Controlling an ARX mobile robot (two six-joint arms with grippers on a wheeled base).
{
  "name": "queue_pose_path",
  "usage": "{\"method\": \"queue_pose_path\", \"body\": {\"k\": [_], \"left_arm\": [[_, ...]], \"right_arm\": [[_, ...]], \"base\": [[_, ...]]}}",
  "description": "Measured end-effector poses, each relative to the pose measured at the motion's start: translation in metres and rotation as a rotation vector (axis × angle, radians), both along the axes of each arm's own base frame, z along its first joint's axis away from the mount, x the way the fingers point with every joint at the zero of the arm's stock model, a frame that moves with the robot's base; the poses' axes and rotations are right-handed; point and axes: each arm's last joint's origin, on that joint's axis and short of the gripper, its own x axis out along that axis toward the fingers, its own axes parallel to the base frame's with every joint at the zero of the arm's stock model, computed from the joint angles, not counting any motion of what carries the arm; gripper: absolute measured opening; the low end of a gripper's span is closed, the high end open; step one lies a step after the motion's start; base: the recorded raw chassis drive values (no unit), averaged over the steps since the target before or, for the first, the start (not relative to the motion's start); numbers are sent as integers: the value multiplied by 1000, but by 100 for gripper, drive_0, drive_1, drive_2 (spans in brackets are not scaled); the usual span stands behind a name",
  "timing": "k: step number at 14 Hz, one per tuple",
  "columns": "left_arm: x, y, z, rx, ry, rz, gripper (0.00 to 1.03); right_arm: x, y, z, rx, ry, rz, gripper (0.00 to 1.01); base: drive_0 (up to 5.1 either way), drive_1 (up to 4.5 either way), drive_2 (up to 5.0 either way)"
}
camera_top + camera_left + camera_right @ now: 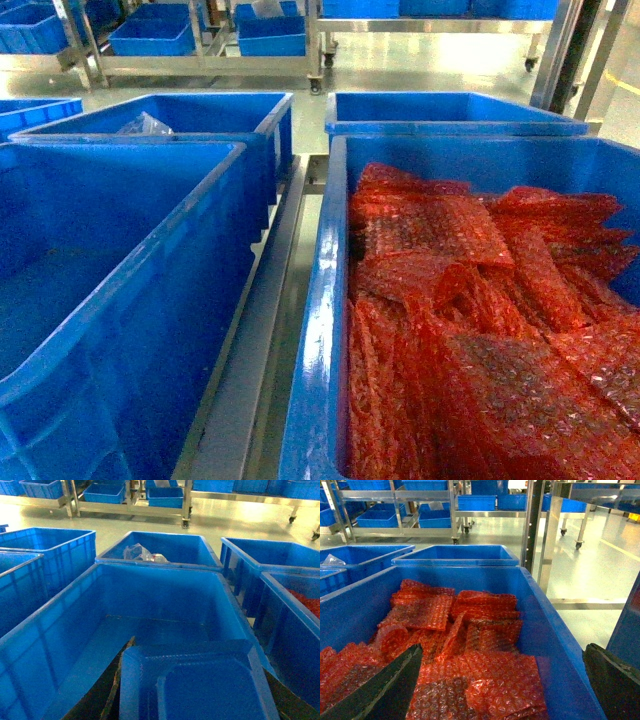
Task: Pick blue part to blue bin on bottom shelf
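The blue part (200,685), a flat tray-like plastic piece with raised rims, fills the bottom of the left wrist view. My left gripper (197,655) is shut on it, with dark fingers (117,680) showing at its sides. It hangs above the empty blue bin (150,610), which is the large bin at the left of the head view (120,260). This bin stands beside a steel divider rail (262,320) of the bottom shelf. My right gripper (503,650) is open, its fingers (380,690) straddling the right wall of the bin of red bubble wrap (455,630). Neither gripper shows in the head view.
The bin of red bubble wrap (480,320) stands right of the rail. Behind are two more blue bins, one with a clear plastic bag (145,125) and one at the right (450,108). Steel racks on casters with blue bins (270,35) line the far floor.
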Motion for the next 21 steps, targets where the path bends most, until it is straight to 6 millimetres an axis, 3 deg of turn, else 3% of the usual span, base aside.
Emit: {"method": "queue_pose_path", "body": {"k": [4,6,7,8,10,12,14,15,16,18,21], "left_arm": [[0,0,0,0,0,0,44],[9,-7,-1,88,15,376,44],[19,-4,0,70,-3,421,44],[35,-3,1,46,-15,386,44],[108,9,-6,-46,26,257,44],[132,7,-25,-97,129,178,67],[132,7,-24,-115,121,172,94],[132,7,-23,-113,93,157,99],[129,10,-26,-86,-25,34,86],[119,14,-31,-48,-65,-22,78],[88,21,-38,19,-109,-53,41]], "right_arm": [[0,0,0,0,0,0,98],[0,0,0,0,0,0,98],[0,0,0,0,0,0,98],[0,0,0,0,0,0,98],[0,0,0,0,0,0,98],[0,0,0,0,0,0,98],[0,0,0,0,0,0,98],[0,0,0,0,0,0,98],[0,0,0,0,0,0,98],[0,0,0,0,0,0,98],[0,0,0,0,0,0,98]], "base": [[0,0,0],[0,0,0],[0,0,0],[0,0,0],[0,0,0],[0,0,0],[0,0,0],[0,0,0],[0,0,0],[0,0,0],[0,0,0]]}}
